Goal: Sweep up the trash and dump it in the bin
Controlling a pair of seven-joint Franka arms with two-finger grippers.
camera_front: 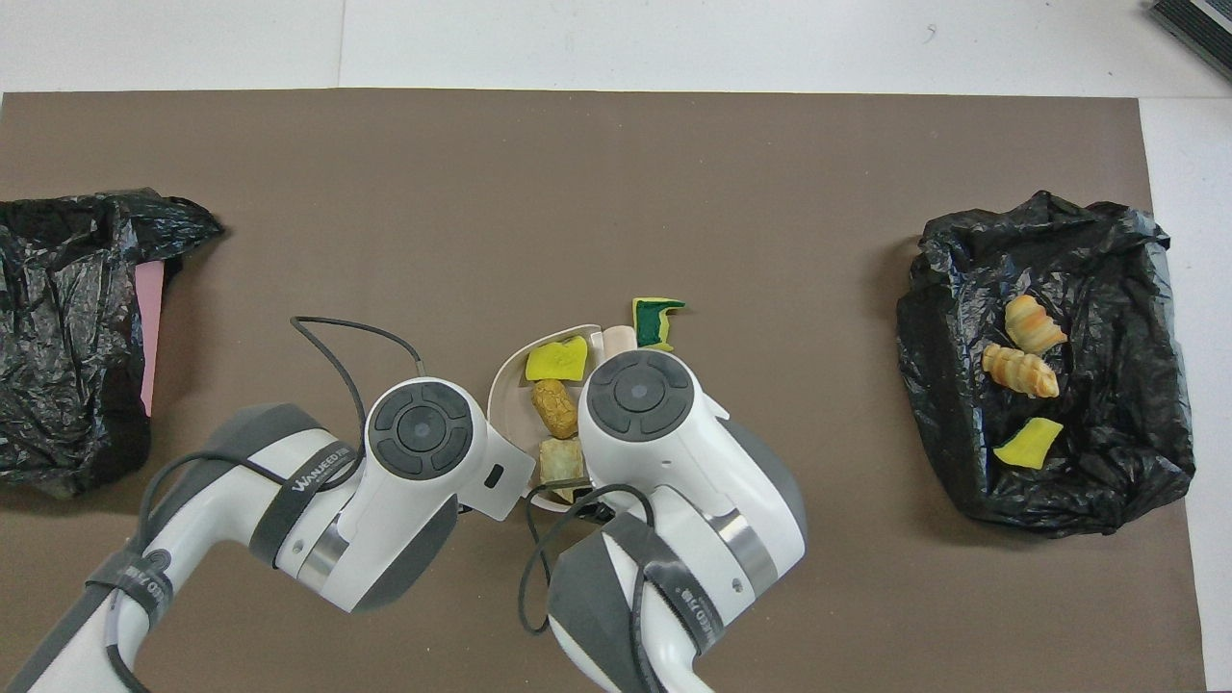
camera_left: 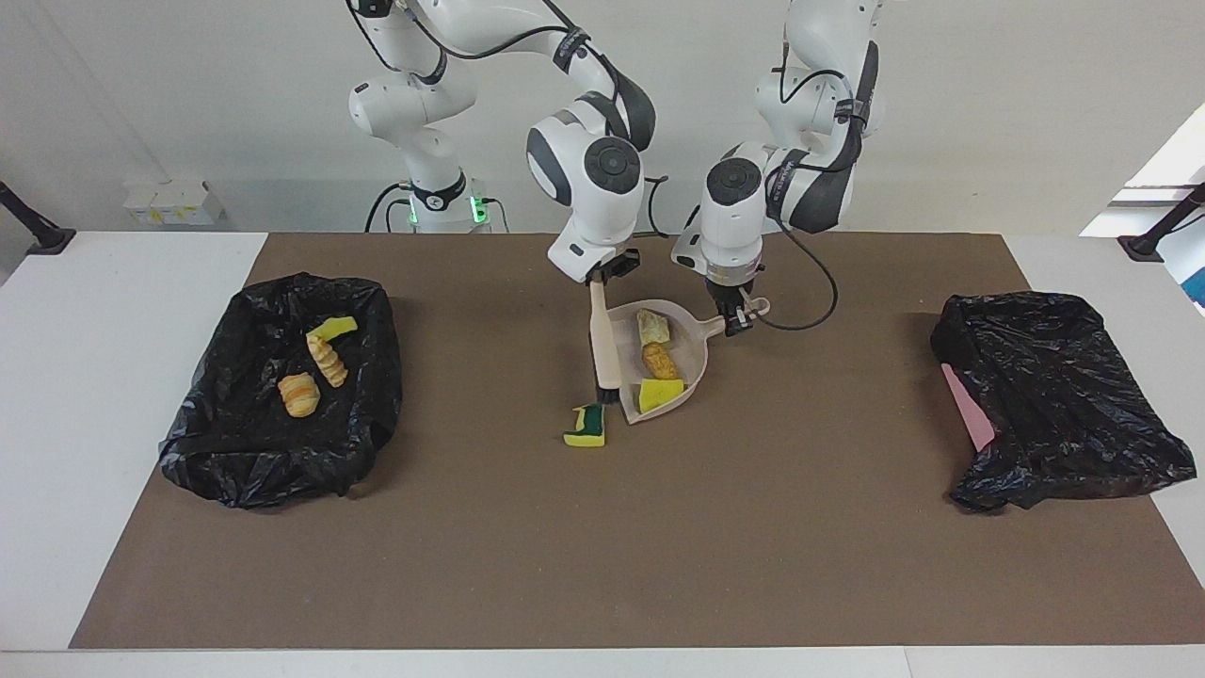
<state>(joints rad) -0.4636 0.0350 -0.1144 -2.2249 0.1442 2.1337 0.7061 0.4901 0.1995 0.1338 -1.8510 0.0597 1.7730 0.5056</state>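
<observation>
The left gripper point(camera_left: 733, 317) clenches the dustpan point(camera_left: 692, 350) handle; the pan rests on the counter point(camera_left: 659, 527) holding three scraps point(camera_left: 659, 360). The right gripper point(camera_left: 600, 280) grasps the brush point(camera_left: 603, 353), its bristles just beside the green-yellow sponge point(camera_left: 587, 426) on the mat by the pan's lip. Three more scraps point(camera_left: 315, 363) lie in the black-lined bin point(camera_left: 235, 452) toward the right arm's end.

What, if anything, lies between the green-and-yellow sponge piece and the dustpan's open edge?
The brush's head: the sponge piece lies on the mat just off the dustpan mouth, the brush tip beside it.
</observation>
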